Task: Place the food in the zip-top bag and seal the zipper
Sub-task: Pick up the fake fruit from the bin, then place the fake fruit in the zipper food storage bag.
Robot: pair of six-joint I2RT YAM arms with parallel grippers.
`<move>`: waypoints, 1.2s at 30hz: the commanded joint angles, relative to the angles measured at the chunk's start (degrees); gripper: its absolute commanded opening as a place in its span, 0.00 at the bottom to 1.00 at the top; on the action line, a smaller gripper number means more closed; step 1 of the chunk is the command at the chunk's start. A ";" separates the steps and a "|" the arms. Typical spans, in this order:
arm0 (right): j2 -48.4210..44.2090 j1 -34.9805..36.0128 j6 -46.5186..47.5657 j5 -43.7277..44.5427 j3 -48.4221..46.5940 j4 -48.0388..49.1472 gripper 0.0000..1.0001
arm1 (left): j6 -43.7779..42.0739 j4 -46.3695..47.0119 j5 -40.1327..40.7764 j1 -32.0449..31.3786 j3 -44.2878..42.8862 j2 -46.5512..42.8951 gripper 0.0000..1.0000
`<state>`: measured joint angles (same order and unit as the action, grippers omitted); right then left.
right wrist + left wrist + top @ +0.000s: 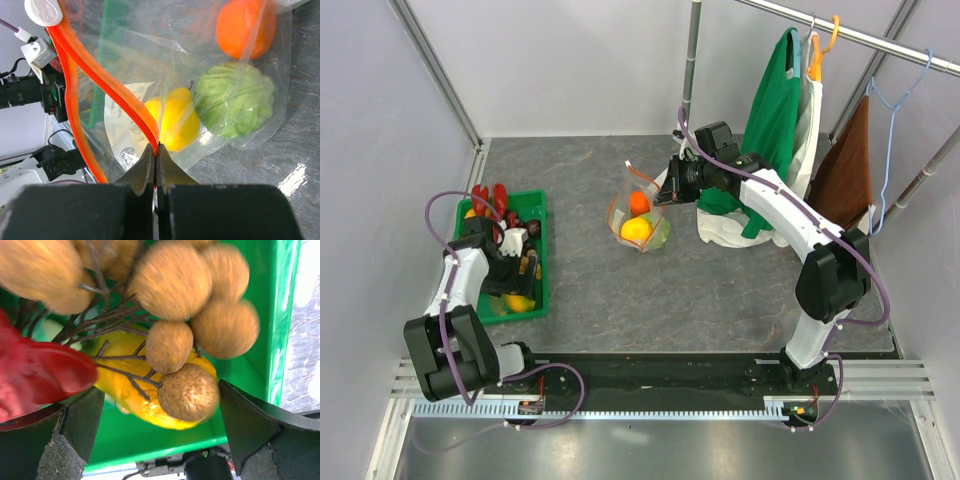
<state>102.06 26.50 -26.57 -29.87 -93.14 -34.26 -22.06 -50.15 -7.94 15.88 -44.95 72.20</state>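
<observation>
Left pincer (159, 392) gapes over ball cluster (175, 280) in green tray (280, 315), gripping nothing. Lobster (35, 370) and mango (125, 395) crowd it and may get snagged. Right pincer (157, 155) is clenched on zipper (107, 90) of zip-top bag (632, 185) mid-table; the rim could slip.

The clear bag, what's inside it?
Inside the zip-top bag are an orange fruit, a pale green cabbage and a yellow fruit. Anything behind its white label cannot be seen.

Grey mottled tabletop (590, 290); pale walls (570, 60); garments (775, 110) on rail (880, 42).
</observation>
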 commanded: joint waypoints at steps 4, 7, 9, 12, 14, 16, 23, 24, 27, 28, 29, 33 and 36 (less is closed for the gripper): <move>-1.60 -0.05 0.90 0.07 -1.16 1.21 0.00 | -0.35 7.00 -3.75 -0.67 0.48 5.13 1.00; -1.34 -0.05 0.90 -0.10 -1.25 1.30 0.00 | -0.61 6.73 -3.92 -0.50 0.13 8.03 1.00; -1.34 -0.05 0.99 0.07 -1.43 1.30 0.00 | -0.96 6.12 -5.14 -0.50 -0.31 8.13 0.98; -1.69 -0.05 1.17 0.07 -1.43 1.30 0.00 | -1.57 4.11 -6.90 -0.50 -1.01 4.37 0.84; -1.78 -0.05 1.34 0.07 -1.34 1.21 0.00 | -2.01 2.09 -6.65 -0.41 -1.89 2.51 0.76; -1.87 -0.05 1.25 0.07 -1.43 1.13 0.00 | -2.37 -1.78 -5.77 -0.50 -4.09 0.84 0.63; -1.78 -0.13 1.17 -0.19 -1.43 1.39 0.00 | -4.30 -10.66 -3.49 -0.50 -8.66 -2.86 0.45; -1.86 -0.05 1.25 -0.19 -1.43 1.30 0.00 | -4.82 -11.63 -3.39 -0.50 -9.53 -3.12 0.44; -2.04 -0.13 1.25 -0.19 -1.43 1.30 0.00 | -5.61 -15.76 -3.04 -0.59 -11.29 -3.30 0.42; -2.13 -0.13 1.34 -0.19 -1.43 1.30 0.00 | -5.71 -16.99 -2.78 -0.50 -11.74 -3.12 0.42; -2.13 -0.13 1.26 -0.28 -1.43 1.39 0.00 | -5.97 -19.35 -2.69 -0.50 -12.87 -3.38 0.41; -2.04 -0.05 1.34 -0.19 -1.43 1.30 0.00 | -9.04 -24.36 -7.06 -0.50 -16.21 -6.62 0.42; -1.87 -0.05 1.08 -0.45 -1.51 1.39 0.00 | -10.63 -24.73 -12.85 -0.67 -21.30 -8.57 0.45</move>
<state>102.06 26.48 -26.11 -29.85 -93.14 -34.26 -28.03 -70.54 -13.02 15.51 -58.59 67.85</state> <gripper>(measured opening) 0.010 0.710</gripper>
